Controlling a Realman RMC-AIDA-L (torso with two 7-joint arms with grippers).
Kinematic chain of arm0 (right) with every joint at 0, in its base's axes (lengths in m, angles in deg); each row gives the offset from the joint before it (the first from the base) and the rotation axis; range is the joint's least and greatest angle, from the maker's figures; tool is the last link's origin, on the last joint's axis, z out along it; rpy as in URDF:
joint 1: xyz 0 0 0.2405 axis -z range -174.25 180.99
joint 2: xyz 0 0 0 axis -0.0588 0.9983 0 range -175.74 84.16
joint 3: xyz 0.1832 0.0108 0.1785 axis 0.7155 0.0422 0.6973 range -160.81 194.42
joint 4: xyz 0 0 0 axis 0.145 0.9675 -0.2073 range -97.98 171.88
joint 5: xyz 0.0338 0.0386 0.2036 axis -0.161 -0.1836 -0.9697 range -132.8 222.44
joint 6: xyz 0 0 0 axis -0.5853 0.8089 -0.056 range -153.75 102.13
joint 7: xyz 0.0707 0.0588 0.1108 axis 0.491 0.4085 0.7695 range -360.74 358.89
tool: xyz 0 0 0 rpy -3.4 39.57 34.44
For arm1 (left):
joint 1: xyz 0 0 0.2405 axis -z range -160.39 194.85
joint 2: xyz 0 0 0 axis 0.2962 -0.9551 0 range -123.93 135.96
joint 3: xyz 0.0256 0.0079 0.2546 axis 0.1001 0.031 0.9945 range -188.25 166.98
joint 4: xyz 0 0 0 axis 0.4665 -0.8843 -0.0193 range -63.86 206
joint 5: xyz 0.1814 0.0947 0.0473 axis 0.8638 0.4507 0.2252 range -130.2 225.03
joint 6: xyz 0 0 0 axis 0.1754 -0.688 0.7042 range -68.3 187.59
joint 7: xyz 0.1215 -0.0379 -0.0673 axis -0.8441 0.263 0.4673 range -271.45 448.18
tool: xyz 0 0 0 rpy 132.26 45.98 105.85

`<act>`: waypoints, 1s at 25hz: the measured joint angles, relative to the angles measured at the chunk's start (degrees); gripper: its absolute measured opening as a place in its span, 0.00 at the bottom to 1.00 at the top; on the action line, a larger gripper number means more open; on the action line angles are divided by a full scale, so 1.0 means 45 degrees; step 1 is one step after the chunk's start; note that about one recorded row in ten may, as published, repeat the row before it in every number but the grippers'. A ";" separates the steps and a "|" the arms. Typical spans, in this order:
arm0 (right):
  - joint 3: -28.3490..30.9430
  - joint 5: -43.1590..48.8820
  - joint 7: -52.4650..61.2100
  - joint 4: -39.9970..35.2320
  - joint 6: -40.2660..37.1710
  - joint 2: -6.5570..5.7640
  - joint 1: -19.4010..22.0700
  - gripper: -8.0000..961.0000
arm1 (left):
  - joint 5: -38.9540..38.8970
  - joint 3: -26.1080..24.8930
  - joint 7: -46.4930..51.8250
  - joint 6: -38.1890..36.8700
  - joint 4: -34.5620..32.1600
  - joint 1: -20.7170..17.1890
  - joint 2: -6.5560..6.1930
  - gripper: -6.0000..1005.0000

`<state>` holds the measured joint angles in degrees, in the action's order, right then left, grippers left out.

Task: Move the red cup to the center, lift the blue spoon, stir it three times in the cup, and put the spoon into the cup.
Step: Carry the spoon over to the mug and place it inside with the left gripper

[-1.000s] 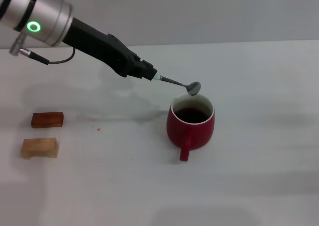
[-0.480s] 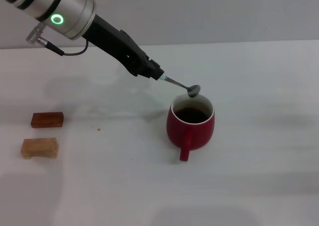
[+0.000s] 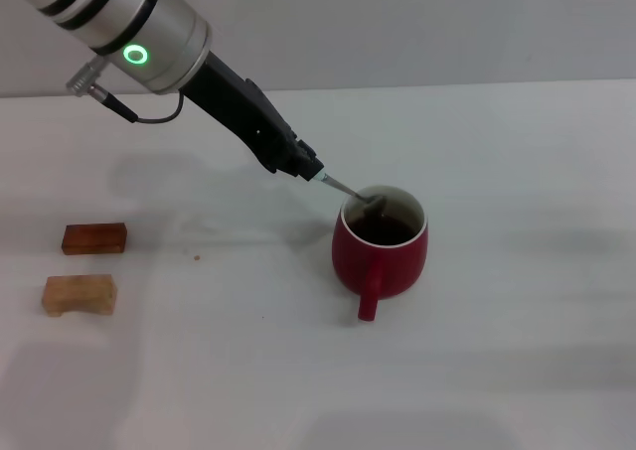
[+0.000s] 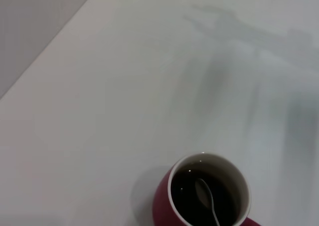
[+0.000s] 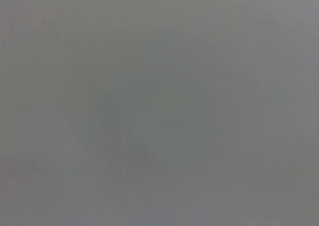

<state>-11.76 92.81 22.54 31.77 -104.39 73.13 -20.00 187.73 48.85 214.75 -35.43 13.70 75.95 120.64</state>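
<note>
The red cup (image 3: 382, 250) stands near the middle of the white table, its handle toward me, with dark liquid inside. It also shows in the left wrist view (image 4: 207, 193). My left gripper (image 3: 308, 168) is shut on the handle end of the blue spoon (image 3: 350, 191). The spoon slants down to the right, and its grey metal bowl sits inside the cup at the liquid. The spoon bowl shows in the left wrist view (image 4: 204, 192). The pale handle is mostly hidden in the gripper. My right gripper is out of view.
A dark brown wooden block (image 3: 94, 238) and a light wooden block (image 3: 79, 295) lie at the left of the table (image 3: 517, 321). The right wrist view shows only plain grey.
My left gripper has moved right and down. The spoon bowl, which hung above the cup's far rim, is now lowered into the cup. The cup has not moved.
</note>
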 joint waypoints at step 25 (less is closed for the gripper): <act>-0.0109 0.0038 -0.0016 0.0164 0.0038 -0.0001 -0.0028 0.49 | 0.0796 0.0841 -0.0017 0.1371 0.0810 0.0599 0.0755 0.13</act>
<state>-12.25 92.98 22.46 32.50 -104.22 73.12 -20.13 191.31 52.64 214.68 -29.26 17.34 78.65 124.04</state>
